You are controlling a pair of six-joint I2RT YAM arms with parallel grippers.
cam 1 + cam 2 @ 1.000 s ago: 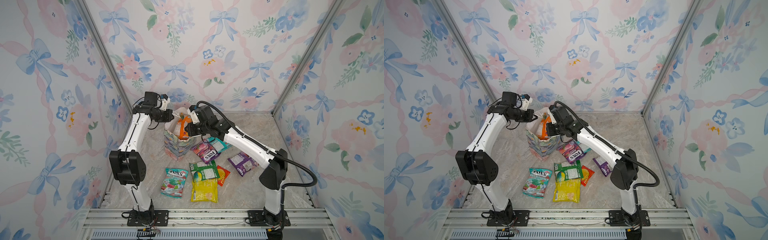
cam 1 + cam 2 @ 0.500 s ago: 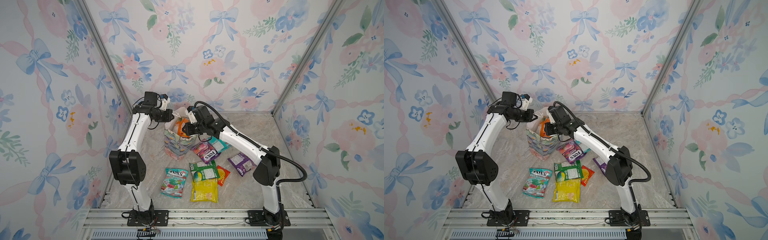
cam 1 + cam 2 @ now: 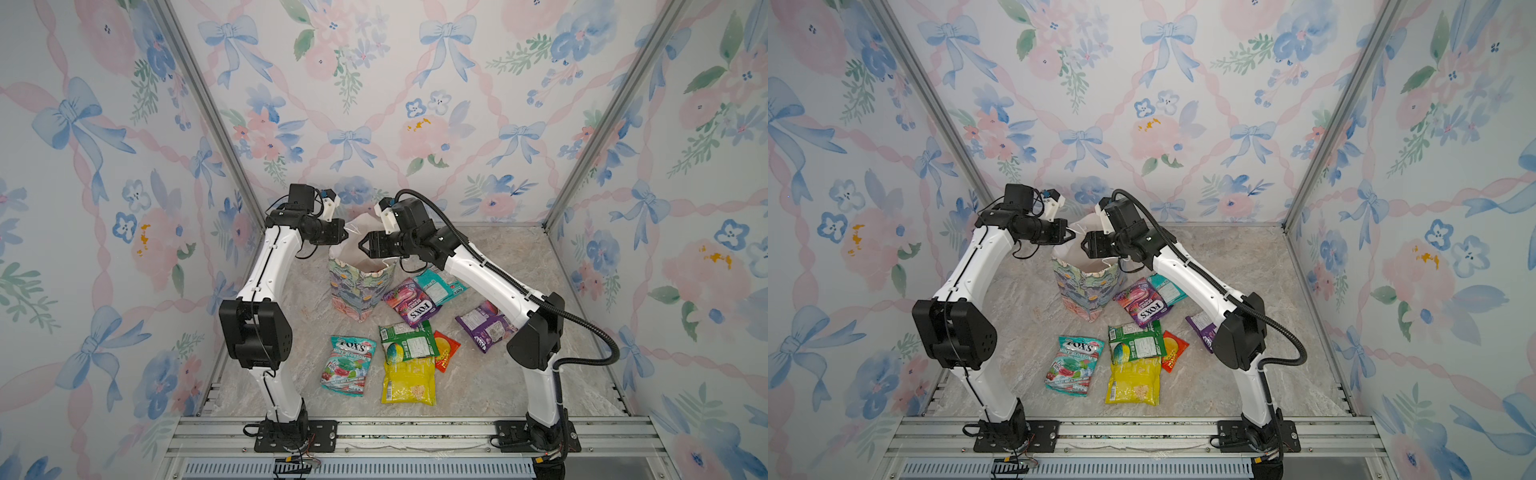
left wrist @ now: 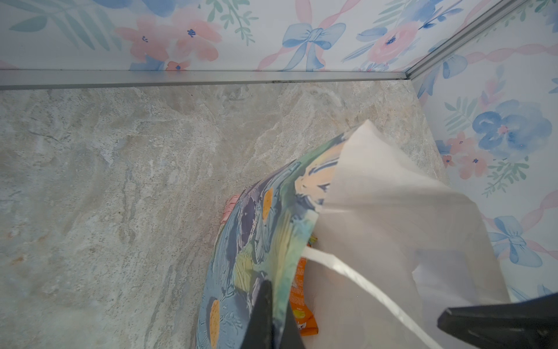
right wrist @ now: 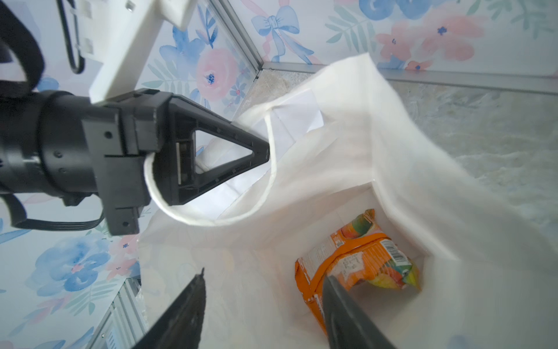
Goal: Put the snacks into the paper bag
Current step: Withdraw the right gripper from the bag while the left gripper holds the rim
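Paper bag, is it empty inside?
No, an orange snack packet lies at the bottom of the paper bag in the right wrist view.

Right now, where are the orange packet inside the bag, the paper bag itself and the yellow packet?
orange packet (image 5: 362,260): right wrist view, middle of its crumpled face.
paper bag (image 3: 353,291): in a top view, printed outer wall.
yellow packet (image 3: 409,382): in a top view, centre of the packet.

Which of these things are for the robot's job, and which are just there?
For the job: floral paper gift bag; orange plastic packet inside it; loose glossy plastic packets on the table: teal mint, green, yellow, red, magenta, turquoise, purple; left gripper pinching the bag; open right gripper.
Just there: marbled tabletop; flowery wallpaper walls; metal front rail.
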